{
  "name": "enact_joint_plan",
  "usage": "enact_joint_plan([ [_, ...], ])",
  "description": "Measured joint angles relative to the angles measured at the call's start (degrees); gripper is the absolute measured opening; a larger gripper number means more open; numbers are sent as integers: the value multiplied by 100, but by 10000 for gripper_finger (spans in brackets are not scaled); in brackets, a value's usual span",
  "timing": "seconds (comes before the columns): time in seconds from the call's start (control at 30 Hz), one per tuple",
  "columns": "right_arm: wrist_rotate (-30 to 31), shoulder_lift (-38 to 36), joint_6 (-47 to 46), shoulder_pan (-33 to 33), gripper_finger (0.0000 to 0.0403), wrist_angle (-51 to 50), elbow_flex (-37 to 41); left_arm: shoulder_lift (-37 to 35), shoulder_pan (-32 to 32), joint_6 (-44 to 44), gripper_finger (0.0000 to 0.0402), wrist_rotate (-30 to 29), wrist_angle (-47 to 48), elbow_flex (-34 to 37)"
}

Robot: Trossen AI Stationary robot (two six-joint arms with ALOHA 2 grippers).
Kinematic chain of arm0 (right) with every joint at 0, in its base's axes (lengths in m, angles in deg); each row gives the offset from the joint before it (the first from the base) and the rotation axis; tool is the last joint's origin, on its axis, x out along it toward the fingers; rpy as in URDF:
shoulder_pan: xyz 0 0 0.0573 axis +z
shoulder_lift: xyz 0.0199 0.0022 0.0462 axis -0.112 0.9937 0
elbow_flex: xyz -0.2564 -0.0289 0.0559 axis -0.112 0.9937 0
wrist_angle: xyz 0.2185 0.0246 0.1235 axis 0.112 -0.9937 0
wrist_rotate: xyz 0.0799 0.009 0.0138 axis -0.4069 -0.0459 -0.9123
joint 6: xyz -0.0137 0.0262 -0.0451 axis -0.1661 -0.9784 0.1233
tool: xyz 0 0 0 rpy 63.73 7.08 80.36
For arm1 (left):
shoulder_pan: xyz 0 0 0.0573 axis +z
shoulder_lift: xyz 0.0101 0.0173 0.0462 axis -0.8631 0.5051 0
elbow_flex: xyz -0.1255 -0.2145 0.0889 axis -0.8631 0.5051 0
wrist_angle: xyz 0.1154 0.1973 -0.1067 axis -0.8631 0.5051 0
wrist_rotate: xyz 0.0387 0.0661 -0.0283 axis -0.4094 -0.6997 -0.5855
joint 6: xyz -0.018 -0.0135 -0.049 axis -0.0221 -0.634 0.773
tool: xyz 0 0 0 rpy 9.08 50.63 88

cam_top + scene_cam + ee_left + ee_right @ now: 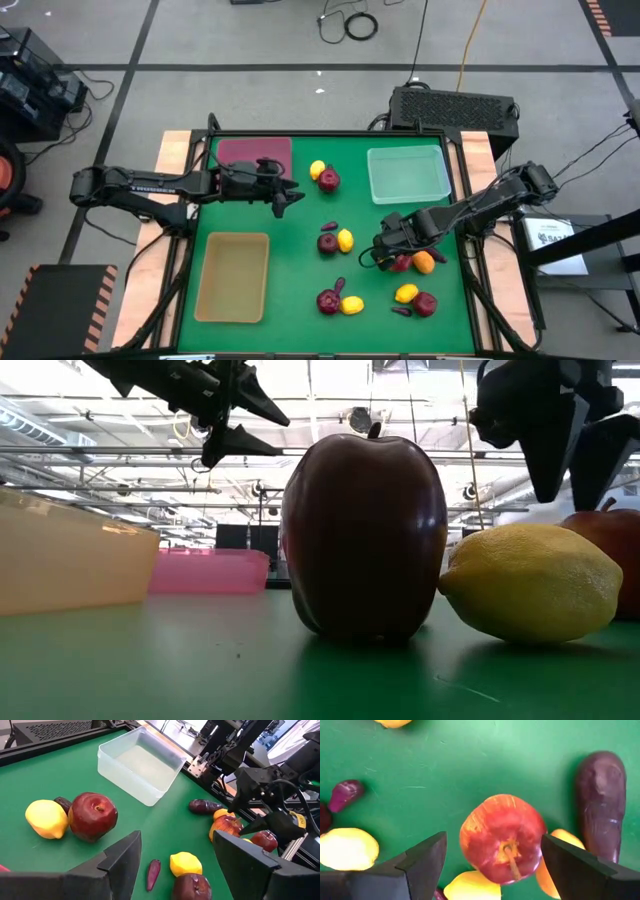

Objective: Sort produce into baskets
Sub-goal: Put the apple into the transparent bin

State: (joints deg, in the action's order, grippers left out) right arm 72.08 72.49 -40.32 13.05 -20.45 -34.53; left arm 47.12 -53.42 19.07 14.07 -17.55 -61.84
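My right gripper [494, 842] is open and points down over the table's right side. Its fingers stand on either side of a red apple [502, 837], apart from it. The apple rests on the green table, with an orange fruit [424, 262] and a dark purple vegetable [601, 805] beside it. My left gripper [176, 840] is open and empty, above the table beside the maroon tray [255, 155]. The clear tray [408, 172] stands at the far right and the tan tray [233, 277] at the near left. All three trays look empty.
Loose produce lies in groups on the table: a lemon and apple [329, 180] at the far middle, an apple and lemon [345, 240] in the middle, an apple, lemon and purple piece [340, 286] near the front, and a lemon [406, 293] and apple at the front right.
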Motion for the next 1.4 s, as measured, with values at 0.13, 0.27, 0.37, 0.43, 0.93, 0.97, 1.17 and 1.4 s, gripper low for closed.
enact_joint_plan([
  [0.13, -4, -7, -316, 165, 313, -5, -2, 0, 0, -4, 254, 0, 17, 0],
  [0.27, -3, -7, -640, 335, 313, -7, -4, 0, 2, -42, 254, -15, 17, 0],
  [0.37, 35, -7, -867, 448, 300, -98, -4, 0, 2, -49, 254, -118, 14, 0],
  [0.43, 69, -8, -951, 505, 281, -160, -5, 0, 12, -50, 254, -134, 14, 0],
  [0.93, 203, -9, -1002, 575, 123, -188, -7, 0, 92, -48, 254, -156, 12, 0],
  [0.97, 205, -9, -999, 575, 118, -201, -7, 0, 92, -46, 254, -156, 12, 0],
  [1.17, 205, -9, -997, 575, 93, -306, -7, 0, 92, -46, 254, -159, 12, 0],
  [1.4, 205, -9, -993, 575, 60, -315, -7, 0, 92, -46, 254, -159, 12, 0],
])
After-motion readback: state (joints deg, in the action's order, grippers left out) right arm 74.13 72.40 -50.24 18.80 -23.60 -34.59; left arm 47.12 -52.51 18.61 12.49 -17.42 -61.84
